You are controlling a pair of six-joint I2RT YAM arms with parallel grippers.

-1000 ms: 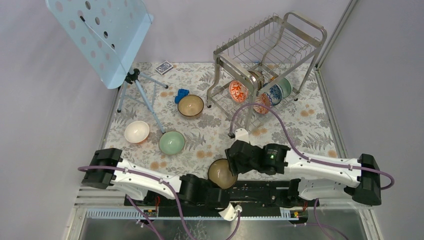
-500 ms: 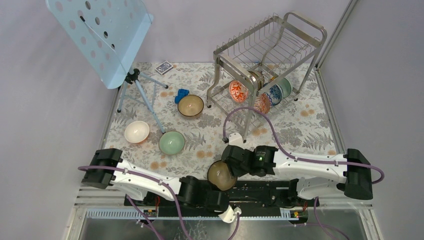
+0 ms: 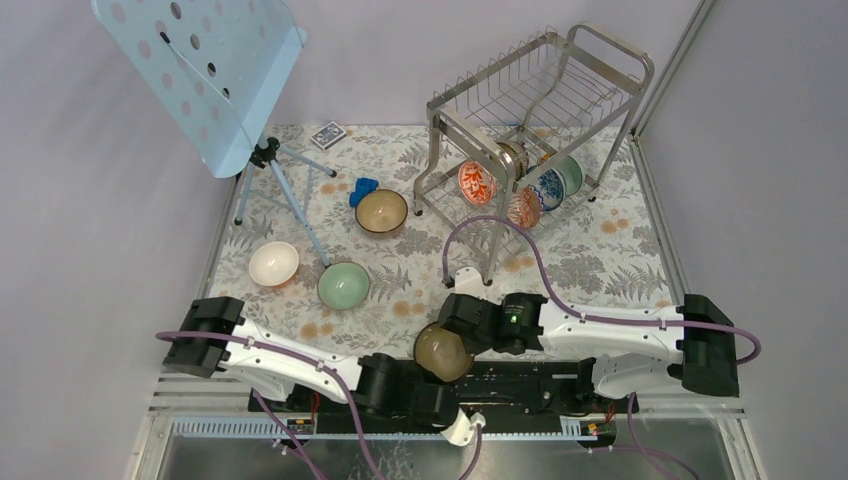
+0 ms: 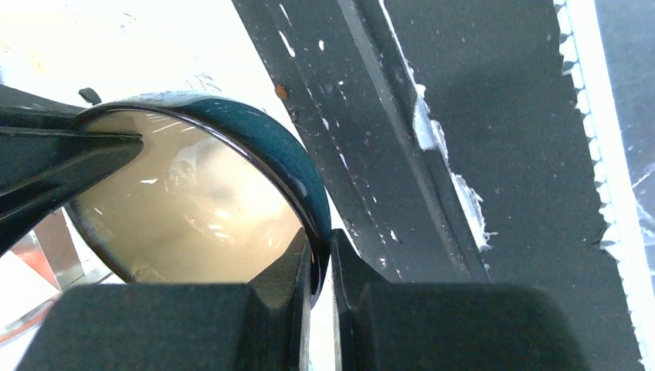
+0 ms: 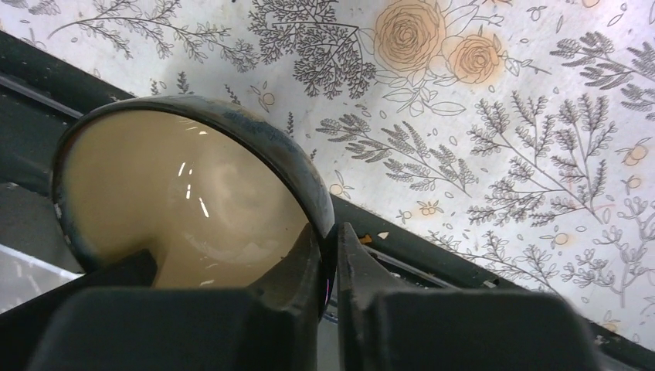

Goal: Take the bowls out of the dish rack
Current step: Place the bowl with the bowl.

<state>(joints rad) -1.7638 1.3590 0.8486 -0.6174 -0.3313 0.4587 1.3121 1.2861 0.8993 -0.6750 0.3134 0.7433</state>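
Note:
A dark bowl (image 3: 443, 350) with a tan inside hangs tilted over the table's near edge, between the two arms. My left gripper (image 3: 428, 370) is shut on its rim from above, one finger inside the bowl (image 4: 193, 201) and one outside (image 4: 320, 255). My right gripper (image 3: 458, 332) is shut on the opposite rim (image 5: 330, 239) of the same bowl (image 5: 185, 193). The dish rack (image 3: 540, 110) stands at the back right. Its lower tier holds an orange-red bowl (image 3: 476, 182), a blue-and-white bowl (image 3: 548, 187) and a pale green bowl (image 3: 572, 172) on edge.
On the floral cloth stand a white bowl (image 3: 273, 263), a pale green bowl (image 3: 343, 285) and a dark bowl with a tan inside (image 3: 381, 211). A pale blue music stand (image 3: 205, 70) on a tripod fills the back left. A small blue object (image 3: 363, 190) and a card deck (image 3: 327, 134) lie behind.
My right gripper has come down a little at the bowl and shut on its rim. The left gripper has kept its hold and barely moved.

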